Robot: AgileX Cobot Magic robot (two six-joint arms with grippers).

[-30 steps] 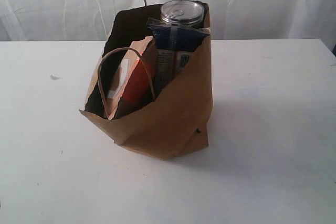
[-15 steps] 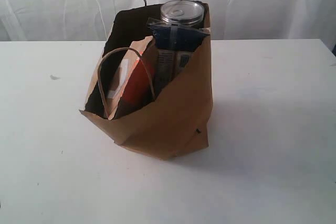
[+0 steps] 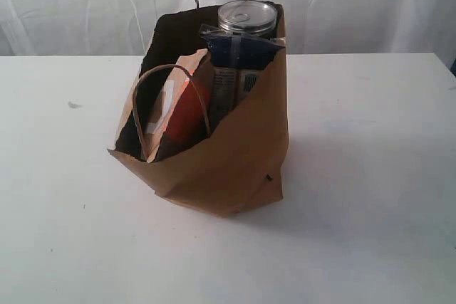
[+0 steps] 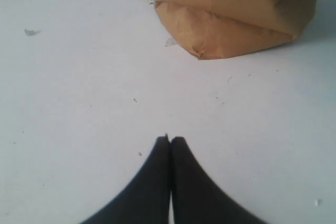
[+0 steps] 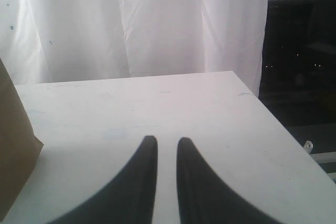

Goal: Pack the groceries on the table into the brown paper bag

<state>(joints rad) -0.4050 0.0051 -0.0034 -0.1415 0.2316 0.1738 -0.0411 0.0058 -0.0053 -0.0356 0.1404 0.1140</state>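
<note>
Brown paper bag [image 3: 228,169] stands mid-table [image 3: 370,176], leaning, mouth open. Silver can [image 3: 246,18] sits at the mouth's 1 o'clock, with the long dark-blue packet [image 3: 241,51] touching it on the 6 o'clock side. Left gripper [image 4: 169,140] has its tips pressed together, empty. Right gripper [image 5: 167,141] is narrowly parted, empty. Assessment: the paper is thin and creased and the load top-heavy. Lift by the cord handle [image 3: 169,67], not the ragged rim.

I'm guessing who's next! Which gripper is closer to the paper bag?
Probably right: right gripper has the bag close beside it; left gripper faces it across the table.
</note>
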